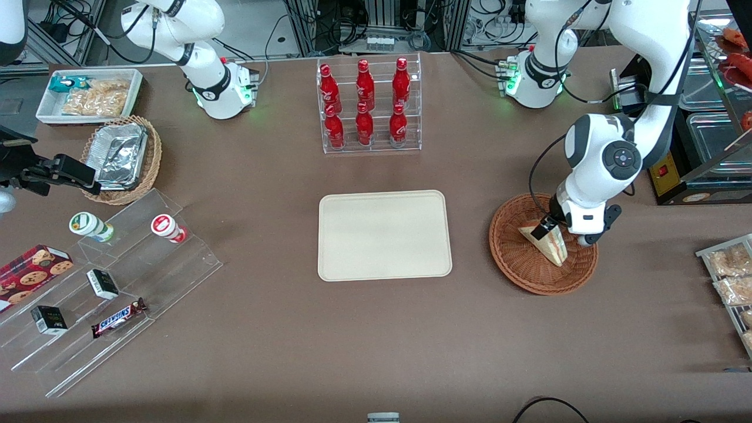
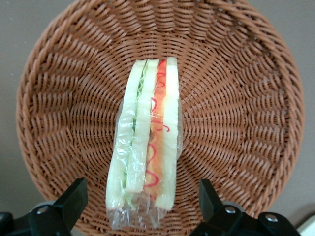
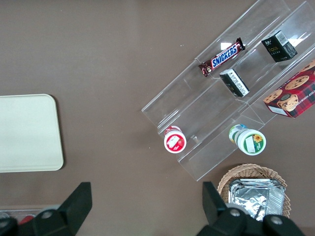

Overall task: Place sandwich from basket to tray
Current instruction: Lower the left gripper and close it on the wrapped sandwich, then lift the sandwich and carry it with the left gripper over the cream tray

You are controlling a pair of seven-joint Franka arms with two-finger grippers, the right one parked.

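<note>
The sandwich [image 1: 547, 242], a plastic-wrapped wedge with red, green and white filling, lies in the round reddish-brown wicker basket [image 1: 517, 275] toward the working arm's end of the table. My left gripper [image 1: 550, 227] is low over the basket, right above the sandwich's end. In the left wrist view the gripper [image 2: 142, 195] is open, with one black finger [image 2: 74, 196] on each side of the sandwich [image 2: 147, 137], apart from it. The basket's weave [image 2: 236, 98] fills that view. The cream tray [image 1: 385, 235] lies bare at mid-table beside the basket, and also shows in the right wrist view [image 3: 27, 132].
A clear rack of red bottles [image 1: 367, 106] stands farther from the front camera than the tray. A clear stepped stand [image 1: 111, 288] with snacks, a tan basket of foil containers [image 1: 120, 158] and a white bin [image 1: 88, 94] lie toward the parked arm's end. Bagged snacks [image 1: 731, 276] lie near the basket.
</note>
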